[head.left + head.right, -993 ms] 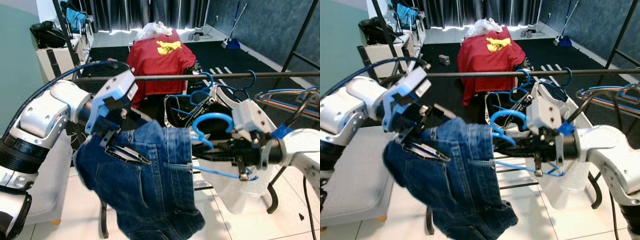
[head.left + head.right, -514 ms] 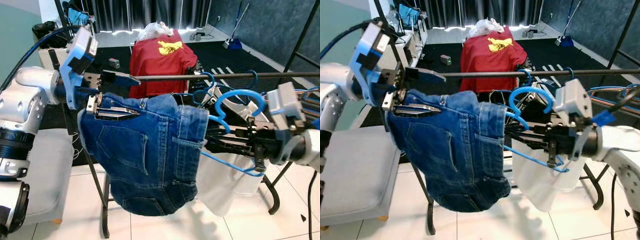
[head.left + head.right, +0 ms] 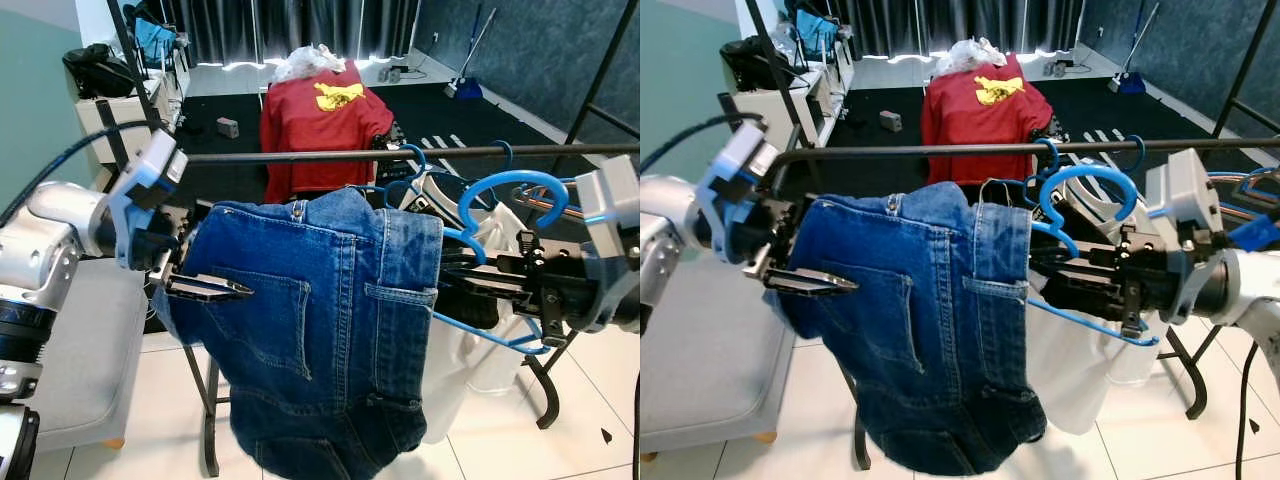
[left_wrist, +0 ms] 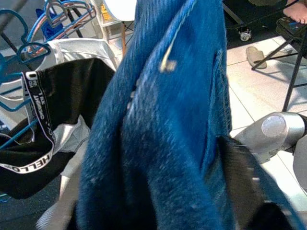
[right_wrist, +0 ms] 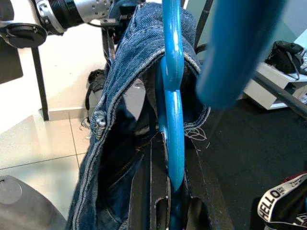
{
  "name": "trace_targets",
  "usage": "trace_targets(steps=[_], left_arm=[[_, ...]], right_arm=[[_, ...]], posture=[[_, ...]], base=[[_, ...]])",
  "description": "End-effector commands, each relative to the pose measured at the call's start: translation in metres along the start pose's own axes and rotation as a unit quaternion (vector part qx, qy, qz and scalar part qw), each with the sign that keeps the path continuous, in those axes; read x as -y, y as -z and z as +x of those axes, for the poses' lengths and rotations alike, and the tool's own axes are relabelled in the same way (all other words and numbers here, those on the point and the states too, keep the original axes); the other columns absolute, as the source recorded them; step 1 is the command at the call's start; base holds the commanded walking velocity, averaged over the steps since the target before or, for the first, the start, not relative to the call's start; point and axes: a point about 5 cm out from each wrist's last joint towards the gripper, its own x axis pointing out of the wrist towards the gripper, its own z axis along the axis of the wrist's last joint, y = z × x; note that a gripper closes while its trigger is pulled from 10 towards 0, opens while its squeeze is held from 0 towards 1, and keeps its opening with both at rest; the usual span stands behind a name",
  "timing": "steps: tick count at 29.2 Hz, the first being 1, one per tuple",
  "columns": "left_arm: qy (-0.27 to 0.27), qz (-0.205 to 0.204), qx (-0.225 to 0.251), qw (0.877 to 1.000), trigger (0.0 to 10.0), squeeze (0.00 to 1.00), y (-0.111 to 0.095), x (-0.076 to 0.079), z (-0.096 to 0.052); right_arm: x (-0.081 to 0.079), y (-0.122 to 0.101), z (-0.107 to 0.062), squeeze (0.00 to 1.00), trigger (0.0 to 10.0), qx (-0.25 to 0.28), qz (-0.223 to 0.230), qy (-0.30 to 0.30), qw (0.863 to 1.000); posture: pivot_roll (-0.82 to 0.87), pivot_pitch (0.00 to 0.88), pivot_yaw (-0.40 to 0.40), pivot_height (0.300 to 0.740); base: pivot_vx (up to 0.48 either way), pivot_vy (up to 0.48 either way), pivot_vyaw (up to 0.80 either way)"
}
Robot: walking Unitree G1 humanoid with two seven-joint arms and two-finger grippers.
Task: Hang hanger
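Half a sec on, I've got the blue hanger (image 3: 505,200) up by the black rail (image 3: 330,154), its hook now level w/ the bar but not yet over it. The right gripper (image 3: 470,285) is clamped on the hanger's upper part, just below the hook, fingers closed around the blue plastic as seen in the right wrist view. Denim shorts (image 3: 320,330) are draped over the hanger, hanging straighter and flatter than a moment ago, when they were bunched and lower. The left gripper (image 3: 205,288) is now at the left edge of the denim near the back pocket; its fingers sit nearly together against the fabric, but I can't tell if they're pinching it or just steadying it.

My read: lift is about done; what's left is carrying the hook over the rail and letting it settle beside the other blue hangers (image 3: 415,165) already hung there.

Writing: a black waistband (image 4: 41,120) in the left wrist view reads "HELLO"; the same band (image 5: 280,201) shows in the right wrist view. The red shirt (image 3: 320,110) behind carries a yellow print, not legible
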Motion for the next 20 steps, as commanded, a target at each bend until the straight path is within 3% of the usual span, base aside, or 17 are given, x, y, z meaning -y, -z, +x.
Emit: trace_targets(steps=[1, 6, 11, 12, 13, 15, 18, 19, 20], left_arm=[[0.006, -0.011, -0.03, 0.999, 0.0, 0.0, 0.007, 0.004, -0.004], [0.0, -0.016, -0.033, 0.999, 0.0, 0.0, 0.011, 0.005, -0.003], [-0.047, -0.022, -0.073, 0.996, 0.0, 0.0, 0.027, 0.002, -0.006], [-0.111, -0.037, -0.107, 0.987, 0.0, 0.0, 0.045, 0.0, -0.02], [-0.111, -0.037, -0.107, 0.987, 0.0, 0.0, 0.045, 0.0, -0.02], [-0.16, -0.056, -0.109, 0.979, 0.0, 0.0, 0.057, 0.001, -0.03], [-0.172, -0.061, -0.108, 0.977, 0.0, 0.0, 0.059, 0.002, -0.032], [-0.199, -0.075, -0.093, 0.973, 0.0, 0.0, 0.065, 0.004, -0.035], [-0.199, -0.075, -0.093, 0.973, 0.0, 0.0, 0.065, 0.004, -0.035]], right_arm=[[-0.001, -0.014, -0.005, 0.0, 0.0, 0.027, -0.022, 0.008, 0.999], [-0.001, -0.016, -0.007, 0.0, 0.0, 0.033, -0.023, 0.012, 0.999], [0.0, -0.018, -0.016, 0.0, 0.0, 0.031, -0.025, 0.033, 0.999], [-0.002, -0.01, -0.033, 0.0, 0.0, 0.007, -0.008, 0.062, 0.998], [-0.002, -0.01, -0.033, 0.0, 0.0, 0.007, -0.008, 0.062, 0.998], [-0.006, 0.002, -0.046, 0.0, 0.0, -0.022, 0.014, 0.085, 0.996], [-0.007, 0.006, -0.049, 0.0, 0.0, -0.03, 0.021, 0.091, 0.995], [-0.01, 0.027, -0.058, 0.0, 0.0, -0.07, 0.054, 0.116, 0.989], [-0.01, 0.027, -0.058, 0.0, 0.0, -0.07, 0.054, 0.116, 0.989]], posture=[[0.11, 0.0, 0.04, 0.74], [0.11, 0.0, 0.043, 0.74], [0.12, 0.0, 0.039, 0.74], [0.12, 0.0, 0.04, 0.74], [0.12, 0.0, 0.04, 0.74], [0.12, 0.0, 0.037, 0.74], [0.12, 0.0, 0.037, 0.74], [0.11, 0.0, 0.031, 0.74], [0.11, 0.0, 0.031, 0.74]], base=[[0.0, 0.0, 0.0], [0.0, 0.0, 0.0], [0.0, 0.0, 0.0], [0.0, 0.0, 0.0], [0.0, 0.0, 0.0], [0.0, 0.0, 0.0], [0.0, 0.0, 0.0], [0.0, 0.0, 0.0], [0.0, 0.0, 0.0]])
